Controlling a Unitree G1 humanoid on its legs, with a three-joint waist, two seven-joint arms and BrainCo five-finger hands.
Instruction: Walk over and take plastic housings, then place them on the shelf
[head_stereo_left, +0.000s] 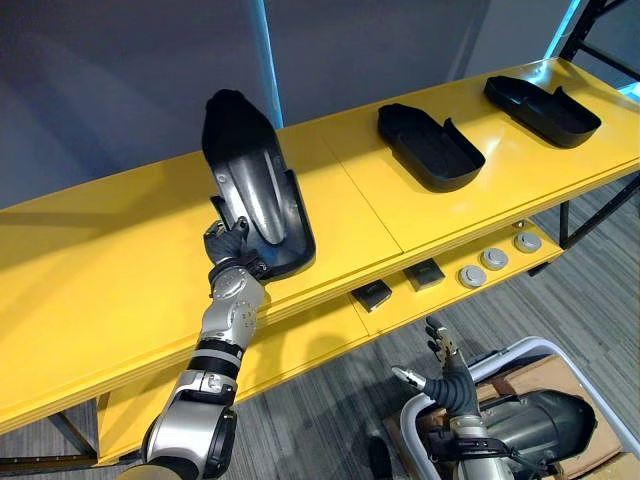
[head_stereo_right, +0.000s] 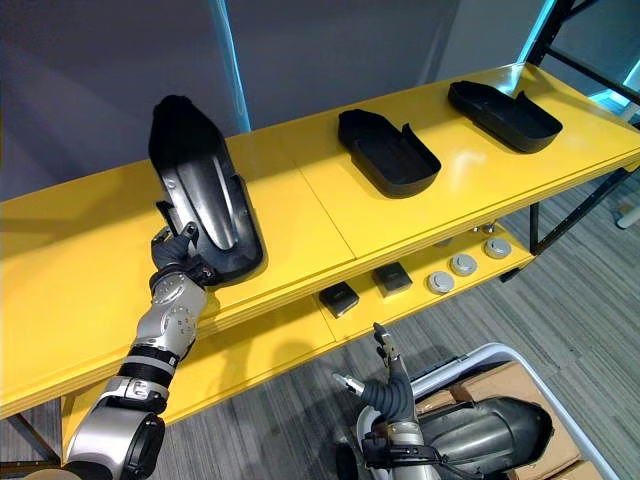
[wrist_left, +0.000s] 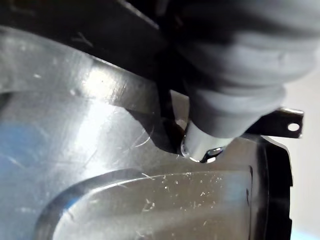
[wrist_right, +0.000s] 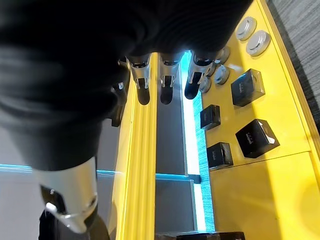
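A long black plastic housing (head_stereo_left: 250, 170) leans tilted on the yellow shelf top (head_stereo_left: 100, 260), its near end at the shelf's front edge. My left hand (head_stereo_left: 228, 245) reaches up from below and is opening on the housing's lower left rim; up close, a fingertip (wrist_left: 202, 145) presses on its scratched inner face (wrist_left: 125, 150). Two more black housings (head_stereo_left: 430, 145) (head_stereo_left: 543, 108) lie flat further right on the same shelf. My right hand (head_stereo_left: 445, 375) hangs low in front of the shelf, fingers (wrist_right: 167, 80) relaxed and holding nothing.
The lower shelf (head_stereo_left: 300, 345) carries small black boxes (head_stereo_left: 372, 294) (head_stereo_left: 424, 273) and silver round discs (head_stereo_left: 494, 258). At the lower right, a white-framed cart (head_stereo_left: 520, 352) holds a grey housing (head_stereo_left: 545, 420) on cardboard. A dark shelf post (head_stereo_left: 590, 25) stands at the far right.
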